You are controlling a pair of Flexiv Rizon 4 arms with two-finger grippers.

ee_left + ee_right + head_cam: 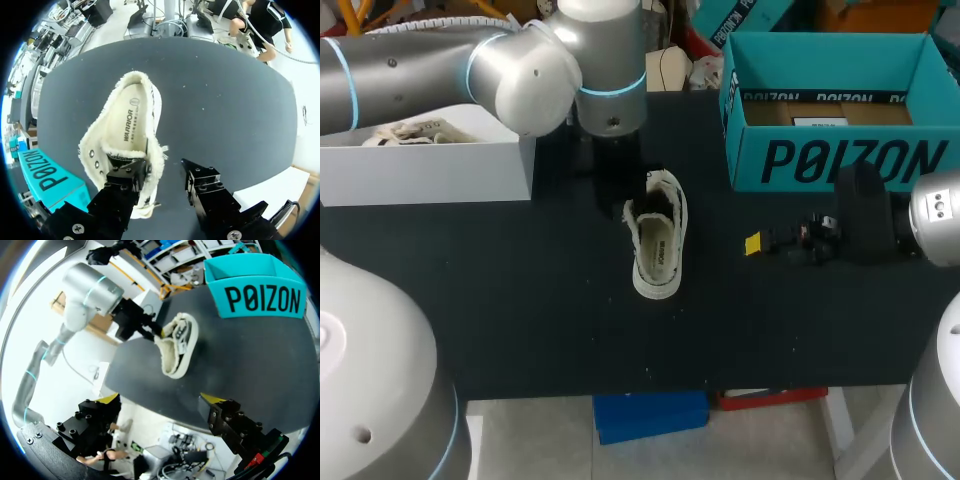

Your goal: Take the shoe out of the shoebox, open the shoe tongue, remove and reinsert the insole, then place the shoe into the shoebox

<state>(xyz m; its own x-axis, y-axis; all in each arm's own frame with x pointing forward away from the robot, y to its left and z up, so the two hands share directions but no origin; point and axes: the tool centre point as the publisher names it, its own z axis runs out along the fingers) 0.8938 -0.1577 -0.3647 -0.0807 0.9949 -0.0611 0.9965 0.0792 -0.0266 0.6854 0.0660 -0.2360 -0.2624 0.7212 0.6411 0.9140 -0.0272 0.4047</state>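
My left pincer (165, 174) is apart, one finger at the collar of the shoe (658, 240), mid-table. The right pincer (160, 400), at the shoe's 3 o'clock, is apart and empty. A skewed pinch may drag the shoe.

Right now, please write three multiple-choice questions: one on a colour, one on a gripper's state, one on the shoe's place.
1. What colour is the open cardboard shoebox? A teal B red C white
2. How is the right gripper? A shut on an insole B open and empty C shut on a lace
3. Where does the cream fleece-lined shoe lie? A inside the shoebox B in the right gripper C on the black table
Answers: A, its walls are teal; B, its yellow-tipped fingers stand apart with nothing between; C, it rests on the table.
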